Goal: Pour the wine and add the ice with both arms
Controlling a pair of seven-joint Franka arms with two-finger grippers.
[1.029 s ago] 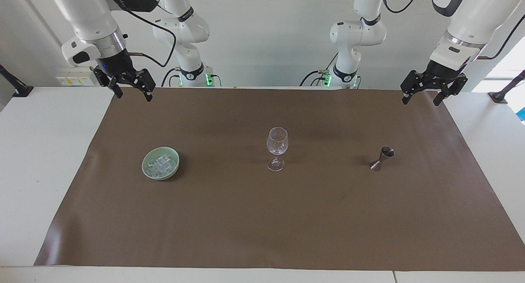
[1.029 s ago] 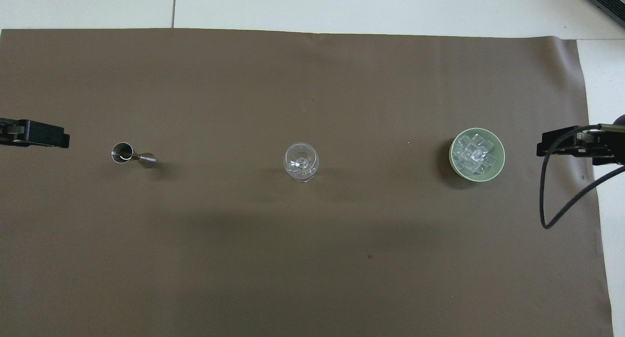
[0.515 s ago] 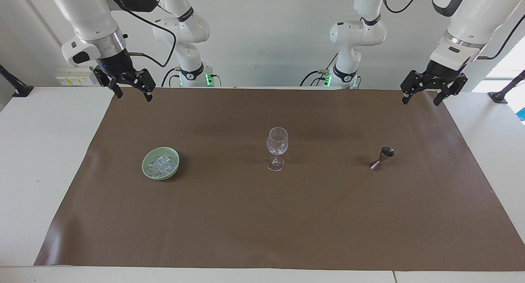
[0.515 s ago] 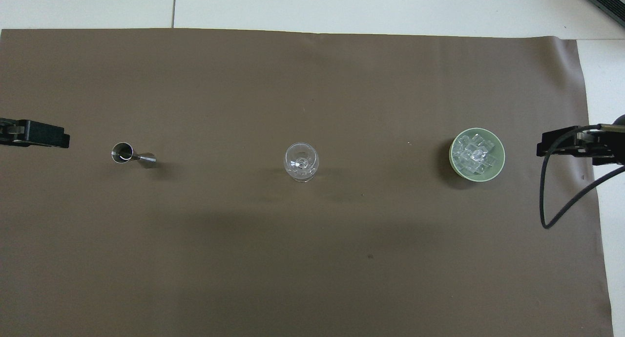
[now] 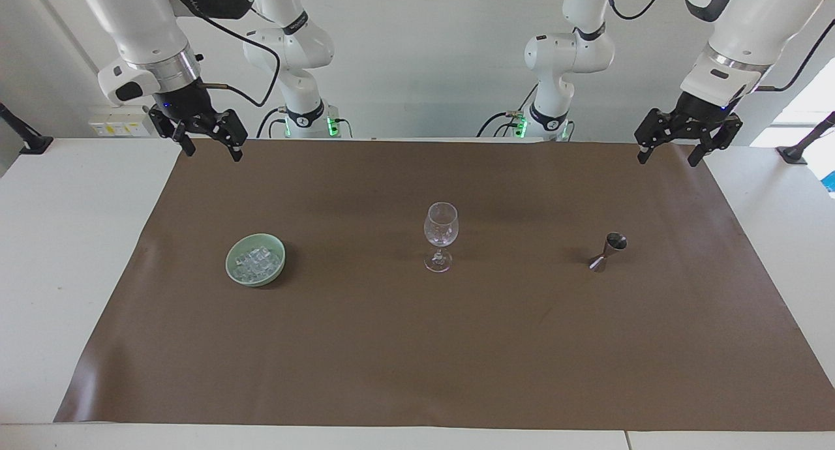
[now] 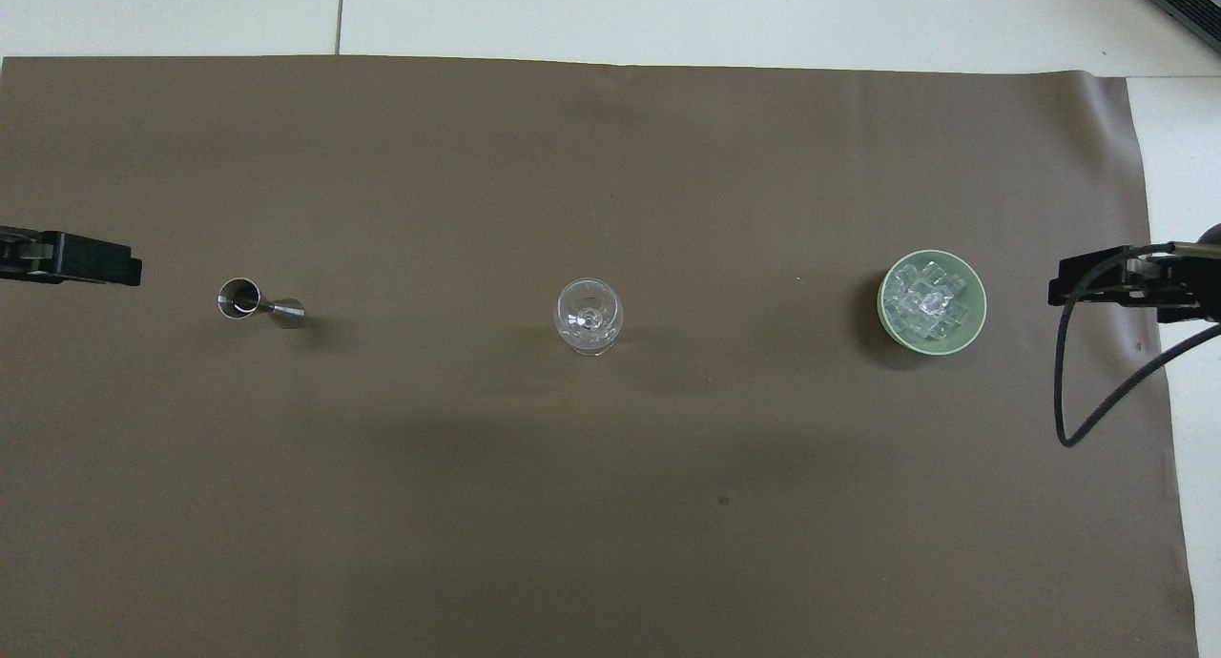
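A clear, empty wine glass (image 5: 441, 231) (image 6: 589, 315) stands upright mid-mat. Ice (image 5: 258, 261) (image 6: 925, 303) lies heaped in a pale green bowl (image 5: 251, 281) (image 6: 882, 305) toward the right arm's end. A small steel jigger (image 5: 608, 251) (image 6: 250, 300) stands toward the left arm's end. No wine shows, and I cannot tell whether the jigger holds any. My right gripper (image 5: 214, 153) (image 6: 1087, 286) hangs open and empty over the mat's edge, apart from the bowl. My left gripper (image 5: 668, 160) (image 6: 86, 262) hangs open and empty over the other mat edge, apart from the jigger.
A brown mat (image 5: 417, 345) covers most of the white table (image 5: 65, 241). A black cable (image 6: 1078, 400) loops down from the right wrist over the mat's edge. Both arm bases (image 5: 306, 120) stand at the table's robot end.
My left gripper has lifted slightly and crept a little toward the jigger. The right arm, glass, bowl and jigger have not moved.
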